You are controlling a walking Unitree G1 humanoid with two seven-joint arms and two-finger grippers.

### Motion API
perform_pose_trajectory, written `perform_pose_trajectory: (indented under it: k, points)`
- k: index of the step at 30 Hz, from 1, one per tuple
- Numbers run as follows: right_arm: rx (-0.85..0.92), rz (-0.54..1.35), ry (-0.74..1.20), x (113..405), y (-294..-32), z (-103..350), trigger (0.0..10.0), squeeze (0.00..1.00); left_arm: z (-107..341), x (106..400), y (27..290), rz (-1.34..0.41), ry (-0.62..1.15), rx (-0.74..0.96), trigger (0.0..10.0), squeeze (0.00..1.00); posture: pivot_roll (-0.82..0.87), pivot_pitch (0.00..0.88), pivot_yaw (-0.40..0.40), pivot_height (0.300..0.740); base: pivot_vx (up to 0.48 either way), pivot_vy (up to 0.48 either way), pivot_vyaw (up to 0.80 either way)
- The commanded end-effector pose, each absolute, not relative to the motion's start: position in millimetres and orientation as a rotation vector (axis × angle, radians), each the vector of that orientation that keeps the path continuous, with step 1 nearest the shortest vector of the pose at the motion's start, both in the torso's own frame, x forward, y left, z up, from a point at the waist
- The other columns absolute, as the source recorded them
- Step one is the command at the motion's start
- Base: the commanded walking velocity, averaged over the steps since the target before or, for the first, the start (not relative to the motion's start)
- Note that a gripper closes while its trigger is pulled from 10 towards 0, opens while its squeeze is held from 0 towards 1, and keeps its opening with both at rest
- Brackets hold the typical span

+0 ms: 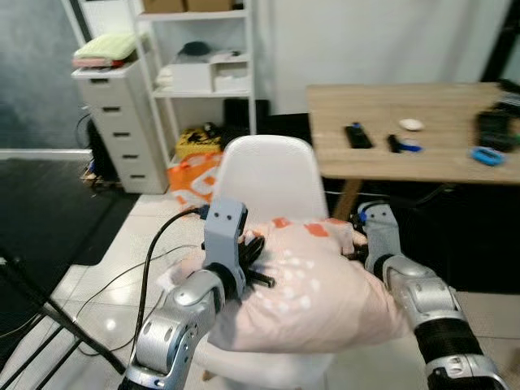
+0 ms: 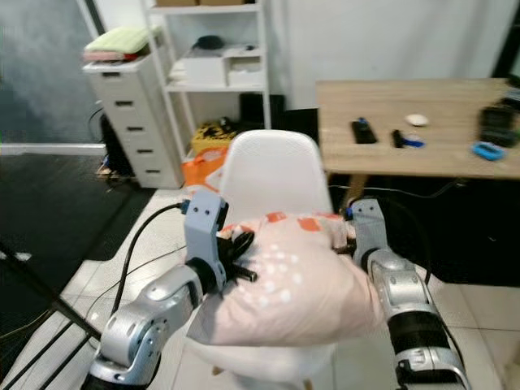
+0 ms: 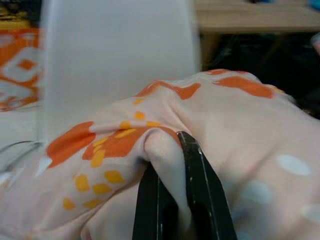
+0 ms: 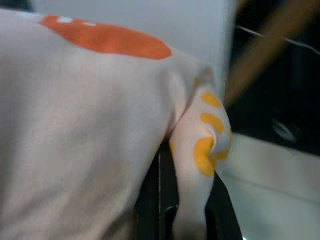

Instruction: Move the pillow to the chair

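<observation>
Soft, light, floppy pillow (image 1: 313,284) over chair (image 1: 272,175); sags between holds. Left gripper (image 3: 172,192) and right gripper (image 4: 187,200) pinching bunched corner cloth; best held there.

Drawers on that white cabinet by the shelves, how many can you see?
4. The white drawer cabinet stands at the robot's left beside the shelving unit; its drawers are stacked one above another, each with a dark handle. More may be hidden lower down.

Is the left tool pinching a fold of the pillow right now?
Yes, in the left wrist view the left tool has its two black fingers closed on a bunched fold of the pillow.
</observation>
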State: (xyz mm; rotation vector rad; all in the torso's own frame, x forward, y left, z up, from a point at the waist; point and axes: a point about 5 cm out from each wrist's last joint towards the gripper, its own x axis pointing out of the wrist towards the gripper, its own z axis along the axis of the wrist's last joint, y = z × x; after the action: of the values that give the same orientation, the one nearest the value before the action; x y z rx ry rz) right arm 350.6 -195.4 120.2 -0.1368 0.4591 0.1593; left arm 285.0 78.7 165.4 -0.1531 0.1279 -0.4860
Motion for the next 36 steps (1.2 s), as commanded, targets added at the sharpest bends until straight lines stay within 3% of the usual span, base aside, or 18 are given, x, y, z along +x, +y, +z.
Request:
perform_pose_trajectory:
  k: [1,4,14,29,36]
  points:
    - [-0.148,0.186,0.473,348.7,-191.3,117.3,10.0,0.00,184.7,281.5,66.3,-0.559,0.033,-0.166,10.0,0.00,-0.23,0.031,0.053,0.740,0.480,0.000,0.00]
    - [-0.153,0.188,0.482,348.0,-191.3,116.0,10.0,0.00,184.9,281.4,66.5,-0.559,0.032,-0.168,10.0,0.00,-0.23,0.031,0.053,0.740,0.472,0.000,0.00]
    - [-0.246,0.264,0.672,332.2,-194.0,90.9,10.0,0.00,183.7,283.3,72.1,-0.533,0.041,-0.159,10.0,0.00,-0.23,0.035,0.043,0.740,0.000,0.000,0.00]
    - [-0.275,0.238,0.729,327.5,-201.1,84.4,10.0,0.00,183.4,283.5,72.5,-0.561,0.057,-0.139,10.0,0.00,-0.23,0.040,0.048,0.740,0.000,0.000,0.00]
    - [-0.294,0.218,0.760,326.0,-207.5,82.7,10.0,0.00,183.2,282.0,70.3,-0.596,0.054,-0.109,10.0,0.00,-0.22,0.039,0.049,0.740,-0.322,0.000,0.00]
